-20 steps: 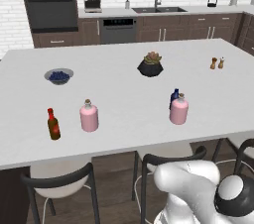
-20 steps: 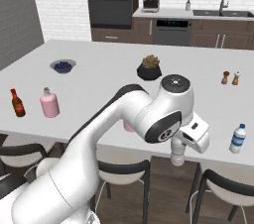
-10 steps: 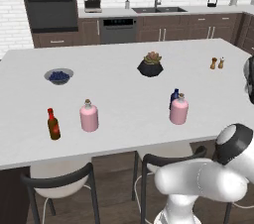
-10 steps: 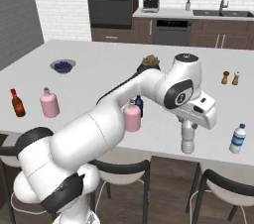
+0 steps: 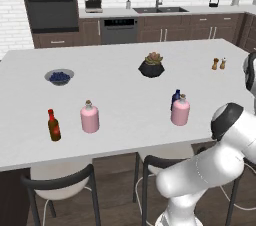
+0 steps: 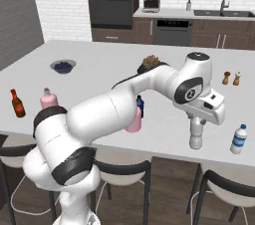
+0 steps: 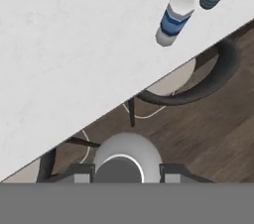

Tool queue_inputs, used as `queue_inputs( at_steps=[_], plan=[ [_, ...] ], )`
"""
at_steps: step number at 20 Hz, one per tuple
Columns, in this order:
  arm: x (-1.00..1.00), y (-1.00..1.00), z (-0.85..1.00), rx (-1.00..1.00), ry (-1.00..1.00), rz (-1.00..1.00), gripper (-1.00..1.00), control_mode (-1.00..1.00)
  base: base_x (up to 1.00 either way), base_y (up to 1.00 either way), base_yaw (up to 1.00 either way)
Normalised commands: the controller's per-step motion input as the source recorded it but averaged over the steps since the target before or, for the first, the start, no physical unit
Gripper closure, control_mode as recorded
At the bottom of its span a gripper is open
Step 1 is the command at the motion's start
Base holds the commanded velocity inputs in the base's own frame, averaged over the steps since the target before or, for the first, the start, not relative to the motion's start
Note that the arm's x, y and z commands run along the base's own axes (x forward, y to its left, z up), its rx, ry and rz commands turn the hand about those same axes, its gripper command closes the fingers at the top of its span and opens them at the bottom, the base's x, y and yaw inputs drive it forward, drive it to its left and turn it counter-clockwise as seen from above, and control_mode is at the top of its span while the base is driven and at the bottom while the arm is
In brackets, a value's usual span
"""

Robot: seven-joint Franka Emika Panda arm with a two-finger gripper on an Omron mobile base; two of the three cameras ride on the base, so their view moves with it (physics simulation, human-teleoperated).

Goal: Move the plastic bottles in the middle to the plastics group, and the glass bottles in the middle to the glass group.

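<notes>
The gripper [image 6: 195, 128] at the lower right of the right base view pinches a clear bottle [image 6: 195, 135], so it should be carried upright and set down near the blue-capped bottle [image 6: 239, 139], not against it.

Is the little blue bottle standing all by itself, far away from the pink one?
No, the dark blue bottle stands right behind the pink flask, close against it.

— Where's the middle pair on the white counter [image 5: 125, 95]?
— I see the small dark blue plastic bottle [image 5: 175, 97] just behind the squat pink corked flask [image 5: 180, 111]. Far left: matching pink corked flask [image 5: 90, 117], slim red-brown sauce bottle [image 5: 54, 125] beside it.
— The slim clear-grey plastic bottle [image 6: 195, 137]?
— Near edge, far right.
</notes>
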Motion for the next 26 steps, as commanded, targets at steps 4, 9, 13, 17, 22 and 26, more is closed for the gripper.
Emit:
queue_inputs(
  at_steps=[4, 9, 13, 17, 22, 26],
  plan=[
    [0.57, -0.36, -0.36, 0.0, 0.0, 0.0, 1.0, -1.0, 0.0, 0.0, 0.0],
    [0.61, -0.41, -0.11, 0.0, 0.0, 0.0, 1.0, -1.0, 0.0, 0.0, 0.0],
    [0.51, -0.45, 0.0, 0.01, 0.0, 0.0, 1.0, -1.0, 0.0, 0.0, 0.0],
    [0.28, -0.29, 0.0, 0.04, 0.0, 0.0, 1.0, -1.0, 0.0, 0.0, 0.0],
    [0.0, -0.03, 0.0, 0.01, 0.0, 0.0, 1.0, -1.0, 0.0, 0.0, 0.0],
    [0.0, -0.1, 0.0, 0.0, 0.0, 0.0, 1.0, -1.0, 0.0, 0.0, 0.0]
  ],
)
